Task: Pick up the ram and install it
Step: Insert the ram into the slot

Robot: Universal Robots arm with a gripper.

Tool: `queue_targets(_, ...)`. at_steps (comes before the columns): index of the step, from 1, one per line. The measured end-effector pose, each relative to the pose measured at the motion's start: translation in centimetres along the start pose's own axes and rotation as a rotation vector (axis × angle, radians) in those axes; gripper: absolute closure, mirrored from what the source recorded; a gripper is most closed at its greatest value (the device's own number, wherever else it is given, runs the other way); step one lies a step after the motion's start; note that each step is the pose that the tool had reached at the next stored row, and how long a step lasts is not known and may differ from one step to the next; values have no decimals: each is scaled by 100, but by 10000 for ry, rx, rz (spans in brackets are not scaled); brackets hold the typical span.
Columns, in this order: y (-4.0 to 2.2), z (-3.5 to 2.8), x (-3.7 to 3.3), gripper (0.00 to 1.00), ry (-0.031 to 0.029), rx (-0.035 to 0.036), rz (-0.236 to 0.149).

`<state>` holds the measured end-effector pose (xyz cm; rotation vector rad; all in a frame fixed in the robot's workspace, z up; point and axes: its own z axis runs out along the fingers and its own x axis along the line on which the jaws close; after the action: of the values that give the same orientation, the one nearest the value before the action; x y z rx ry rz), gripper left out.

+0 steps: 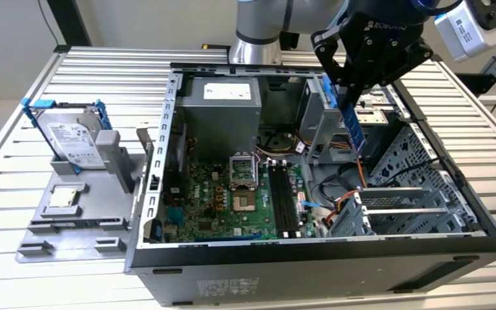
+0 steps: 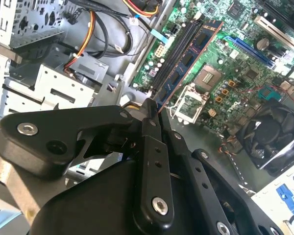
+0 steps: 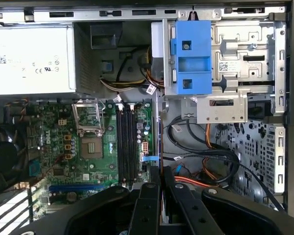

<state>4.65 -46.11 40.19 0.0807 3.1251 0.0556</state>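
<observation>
My gripper (image 1: 349, 97) hangs over the open computer case (image 1: 317, 255), shut on the ram (image 1: 356, 132). The ram is a narrow blue stick, held upright by its top end, with its lower end inside the case near the drive bay wall. In the second wrist view the ram (image 2: 193, 51) runs out from between the fingers (image 2: 149, 132), showing black chips and a gold edge. In the first wrist view the ram (image 3: 160, 142) is edge-on, a little to one side of the black memory slots (image 3: 126, 144). In the exterior view the memory slots (image 1: 283, 197) lie on the green motherboard, left of the ram.
A silver hard drive (image 1: 72, 139) in a blue frame stands in a grey holder on the slatted table, at the exterior view's left. Inside the case are the power supply (image 1: 222, 97), CPU socket (image 1: 241, 187), metal drive cage (image 1: 412, 187), loose cables (image 3: 210, 161) and a blue bracket (image 3: 191, 56).
</observation>
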Motion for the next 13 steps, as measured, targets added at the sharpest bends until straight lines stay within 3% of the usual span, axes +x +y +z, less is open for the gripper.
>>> queue_targets(6,0,13,-3,100,0,3,-1)
queue_targets(13,-2,71,-14,100,-1,8,1)
